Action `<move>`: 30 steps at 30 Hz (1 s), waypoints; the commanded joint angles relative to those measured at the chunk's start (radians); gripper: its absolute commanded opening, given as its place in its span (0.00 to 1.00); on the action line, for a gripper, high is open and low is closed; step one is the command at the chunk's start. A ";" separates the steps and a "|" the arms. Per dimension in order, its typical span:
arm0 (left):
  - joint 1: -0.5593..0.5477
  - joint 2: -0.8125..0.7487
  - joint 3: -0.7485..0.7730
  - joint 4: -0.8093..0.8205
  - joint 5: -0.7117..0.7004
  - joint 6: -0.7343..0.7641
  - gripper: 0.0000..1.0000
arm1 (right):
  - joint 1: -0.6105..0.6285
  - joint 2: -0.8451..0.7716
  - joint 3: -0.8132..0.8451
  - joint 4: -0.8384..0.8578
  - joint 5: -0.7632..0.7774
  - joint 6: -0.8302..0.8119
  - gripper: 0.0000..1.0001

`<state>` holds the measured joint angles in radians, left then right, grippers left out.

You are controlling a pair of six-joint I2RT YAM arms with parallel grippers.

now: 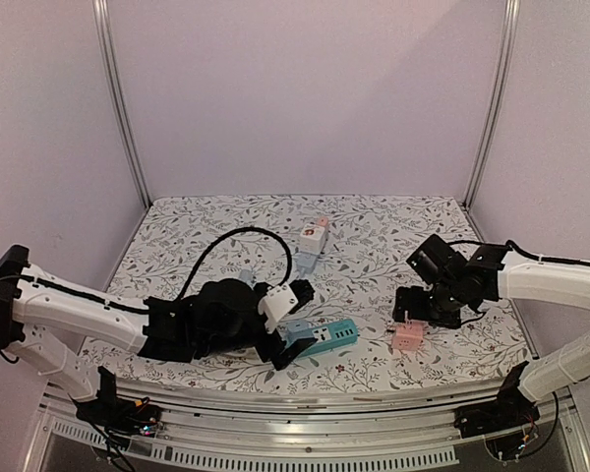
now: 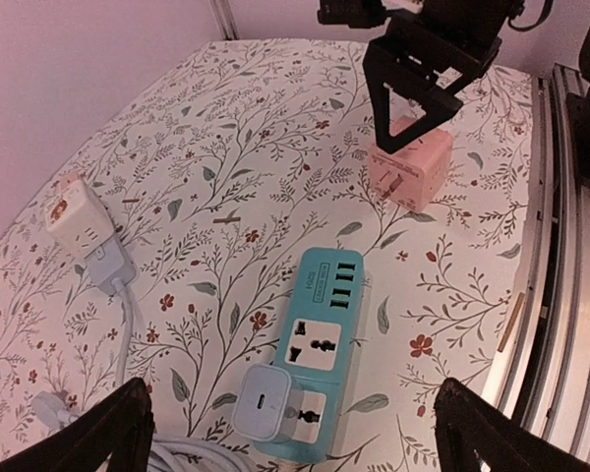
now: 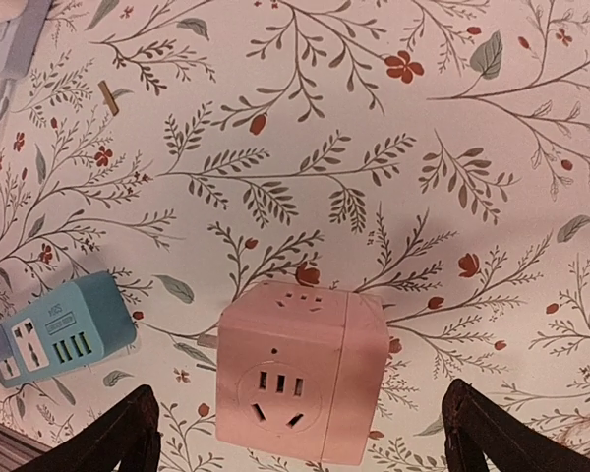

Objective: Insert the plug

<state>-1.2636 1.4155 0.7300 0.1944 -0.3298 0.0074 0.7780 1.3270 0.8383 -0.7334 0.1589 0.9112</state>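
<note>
A teal power strip (image 2: 320,334) lies on the floral table, and a small white charger plug (image 2: 266,402) sits in its end socket. My left gripper (image 2: 295,428) is open and steeply tilted above that end, its fingers (image 2: 113,438) wide on either side and touching nothing. A pink cube adapter (image 3: 300,379) rests on the table to the right of the strip (image 1: 324,338), with metal prongs sticking out of its side (image 2: 393,187). My right gripper (image 3: 300,433) is open over the cube (image 1: 408,337), and its fingers (image 3: 118,433) stand clear of the cube's sides.
A white and pink cube socket (image 2: 74,214) with a pale blue plug (image 2: 106,267) and a white cable lies at the back middle (image 1: 314,236). A black cable loops behind the left arm. The metal frame rail (image 2: 570,246) runs along the near edge.
</note>
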 commanded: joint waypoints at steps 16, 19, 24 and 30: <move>0.091 0.470 0.490 -0.140 0.536 0.231 0.99 | 0.003 -0.416 -0.113 0.225 0.248 -0.222 0.99; 0.115 0.556 0.598 -0.189 0.597 0.245 0.99 | 0.003 -0.443 -0.125 0.232 0.234 -0.243 0.99; 0.137 0.685 0.752 -0.298 0.664 0.266 0.98 | 0.004 -0.577 -0.170 0.262 0.209 -0.273 0.99; 0.143 0.836 0.927 -0.385 0.716 0.315 0.97 | 0.003 -0.674 -0.156 0.218 0.159 -0.309 0.97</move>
<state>-1.1336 2.1738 1.5723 -0.0952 0.3172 0.2760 0.7780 0.6865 0.6788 -0.5003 0.3611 0.6449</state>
